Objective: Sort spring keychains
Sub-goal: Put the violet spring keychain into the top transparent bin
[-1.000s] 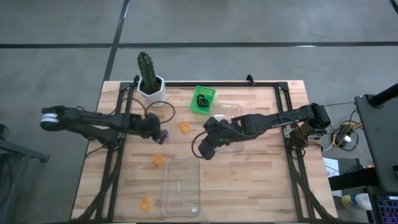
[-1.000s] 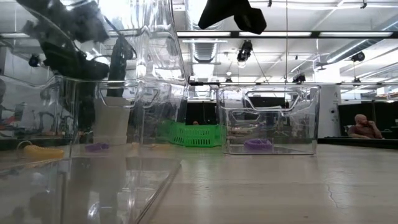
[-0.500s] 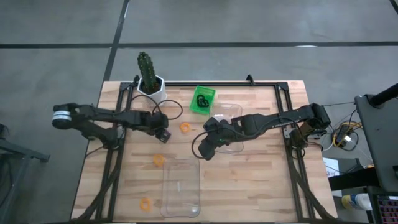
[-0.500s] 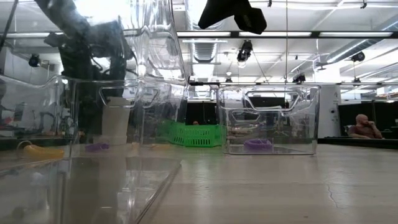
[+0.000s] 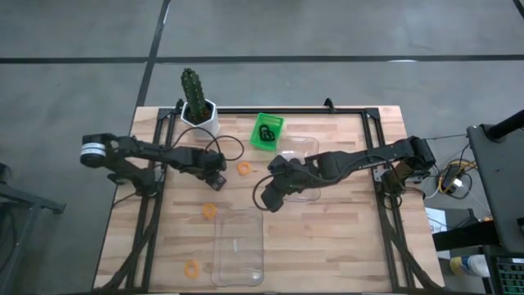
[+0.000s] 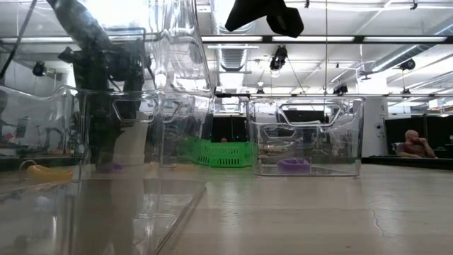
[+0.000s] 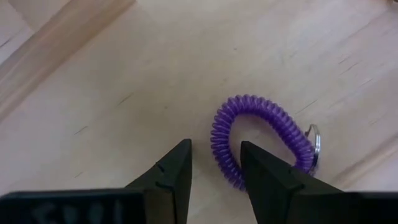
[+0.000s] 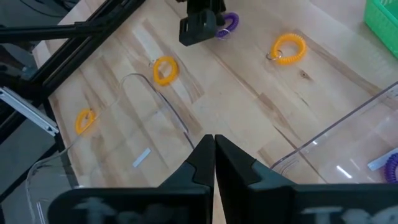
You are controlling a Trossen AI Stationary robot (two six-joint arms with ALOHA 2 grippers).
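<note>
The purple spring keychain [image 7: 258,124] lies flat on the wood, left of table centre [image 5: 216,183]. My left gripper [image 7: 214,152] is open and points down over it, one fingertip inside the loop and one outside. Three orange keychains [image 5: 243,168] [image 5: 209,211] [image 5: 191,267] lie loose on the table. Black keychains sit in the green bin [image 5: 266,131]. Another purple keychain [image 6: 294,164] rests in the far clear tray [image 5: 301,146]. My right gripper [image 8: 213,146] is shut and holds nothing, raised above the table beside that tray [image 5: 274,192]. My left gripper comes at the purple keychain from above, pointing down. One side of the coil [image 7: 221,149] stands in the gap between the fingers. The keychain lies flat on the table. Whether a finger touches the coil, I cannot tell.
A potted cactus [image 5: 196,102] stands at the far left corner. A second clear tray [image 5: 237,246] sits at the near edge, centre. A black frame [image 5: 327,109] runs along the far edge and down both sides. Bare wood lies at the near right.
My left gripper has moved a little toward the table's right and come down over the purple keychain, its arm reaching farther in. The keychain has stayed where it was. My right arm has kept still.
</note>
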